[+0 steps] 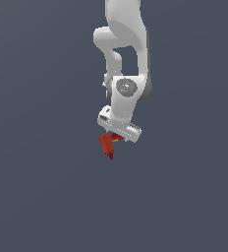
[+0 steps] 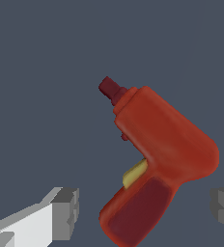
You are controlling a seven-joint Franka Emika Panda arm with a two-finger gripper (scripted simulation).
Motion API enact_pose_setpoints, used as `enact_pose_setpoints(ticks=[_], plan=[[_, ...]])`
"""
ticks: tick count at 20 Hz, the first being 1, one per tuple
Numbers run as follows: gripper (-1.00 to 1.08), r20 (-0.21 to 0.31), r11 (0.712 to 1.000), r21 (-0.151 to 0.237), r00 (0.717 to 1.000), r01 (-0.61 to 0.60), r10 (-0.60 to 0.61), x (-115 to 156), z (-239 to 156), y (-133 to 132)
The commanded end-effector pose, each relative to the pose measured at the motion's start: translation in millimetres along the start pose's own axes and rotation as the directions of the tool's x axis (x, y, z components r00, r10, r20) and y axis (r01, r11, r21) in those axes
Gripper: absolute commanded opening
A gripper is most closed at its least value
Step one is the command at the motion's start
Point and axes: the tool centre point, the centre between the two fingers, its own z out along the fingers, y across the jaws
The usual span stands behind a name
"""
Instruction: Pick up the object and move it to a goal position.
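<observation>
Nearest to me, wrist view: my claw [image 2: 143, 212] is spread wide, one grey fingertip [image 2: 65, 212] on one side and the other at the far frame edge, nothing clenched. The red drill [image 2: 157, 154] sits between the two fingers, its dark grip end down in the gap, but neither pad touches it that I can see; clear space shows on both sides. Long axis of the body runs diagonally away from the claw, the dark red tip [image 2: 111, 90] pointing away from the palm, handle angling back toward it. Yellow trigger [image 2: 134, 173] sits in the crook between body and handle. Only one arm here, so no choice of hand. Exterior view: the drill [image 1: 107, 144] is right under the claw [image 1: 118, 132], partly hidden by it, tip pointing toward the exterior view's bottom. I judge the fingers bracket the handle and closing is the next call; I can't tell if the drill rests on the grey floor [image 1: 37, 197]. No brand, label or readable writing anywhere. No goal marker visible.
</observation>
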Motion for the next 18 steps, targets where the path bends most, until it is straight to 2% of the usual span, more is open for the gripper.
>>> enact_pose_setpoints(ticks=[1,10,18], plan=[[1.08,-0.008,0.998,-0.01,0.998,-0.056,0.056,-4.0,6.7,2.3],[1.08,-0.042,0.974,-0.034,0.974,-0.225,0.224,-16.6,25.9,10.5],[1.08,-0.06,0.952,-0.041,0.952,-0.302,0.299,-22.4,33.9,14.7]])
